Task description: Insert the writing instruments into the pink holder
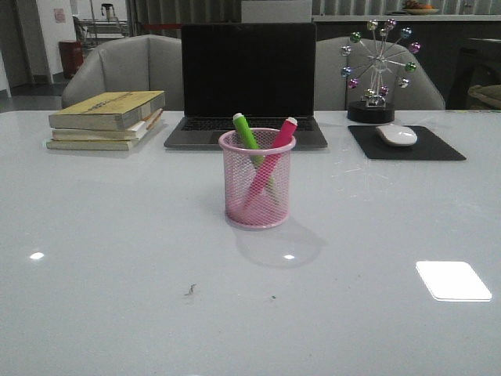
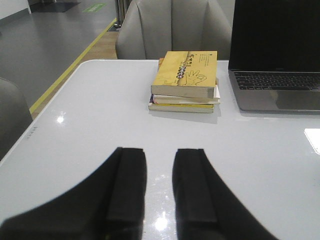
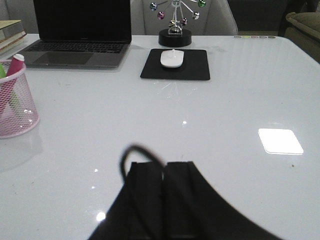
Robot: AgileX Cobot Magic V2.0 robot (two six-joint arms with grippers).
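We see the pink holder (image 1: 257, 178) upright near the middle of the desk (image 1: 117, 258), well clear of every edge. The green pen (image 1: 247, 138) and the pink pen (image 1: 275, 153) both stand inside it, leaning opposite ways and crossing below the rim, their caps above it. Along the far edge we find a stack of books (image 1: 107, 119) toward the left corner, an open laptop (image 1: 247, 82) directly behind the holder, and a mouse (image 1: 397, 135) on its dark pad (image 1: 407, 144) toward the right, with a ball ornament (image 1: 380, 69) behind the pad. Bare desk surrounds the holder on the left, right and near sides. The left gripper (image 2: 160, 187) hangs over the near left part of the desk, jaws parted and holding nothing. The right gripper (image 3: 165, 192) hangs over the near right part, jaws slightly parted.
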